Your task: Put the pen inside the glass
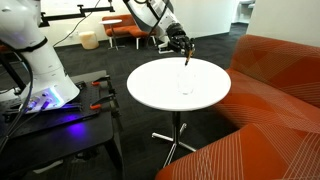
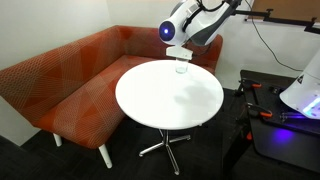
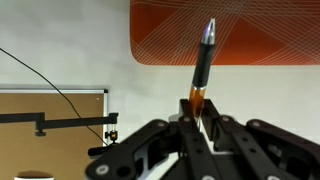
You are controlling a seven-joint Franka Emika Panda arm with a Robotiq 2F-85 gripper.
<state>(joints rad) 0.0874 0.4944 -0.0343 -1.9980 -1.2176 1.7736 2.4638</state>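
Gripper (image 1: 183, 46): closed on the pen, hanging over the tabletop, upper middle of the frame in both exterior views.
Pen (image 3: 203, 65): clamped at its orange part, dark end sticking out past the fingers.
Glass (image 1: 186, 88): upright on the tabletop, straight below the pen in frame; the pen is not in it.
Tabletop (image 1: 150, 90): round, white.
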